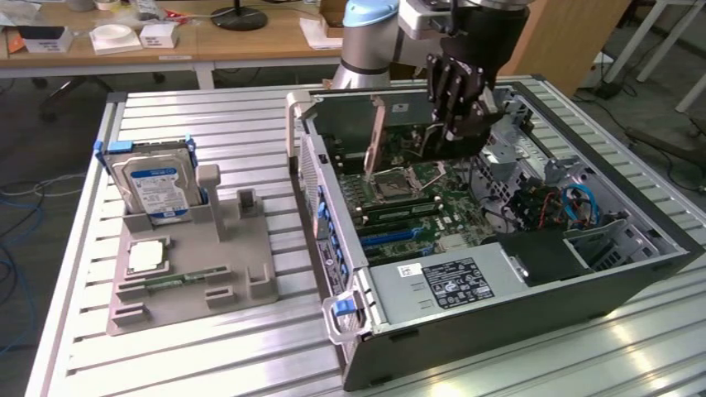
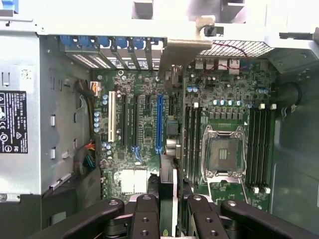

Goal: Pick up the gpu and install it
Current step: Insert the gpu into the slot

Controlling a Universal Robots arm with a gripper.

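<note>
My pincer (image 1: 455, 124) is clenched on the gpu (image 1: 419, 142), holding it on edge inside the open computer case (image 1: 497, 327), above the motherboard (image 1: 441, 207). Room is tight. The rear wall with its blue clips (image 1: 323, 217) is at the card's bracket end, the power supply (image 1: 441, 281) fills the case's near end, and wiring crowds the exterior view's right side.

In the wrist view the gpu (image 2: 168, 174) is a thin dark card seen edge-on between my fingers (image 2: 147, 209). Its pale metal bracket (image 2: 182, 50) is at the rear wall, and its edge runs just beside the long blue slot (image 2: 159, 124). The processor socket (image 2: 223, 152) is on its other side.

The case lies on a slatted metal worktop (image 1: 221, 132). Well apart from it, a grey holder (image 1: 188, 289) carries an upright hard drive (image 1: 155, 186). Wooden desks (image 1: 221, 41) stand behind.
</note>
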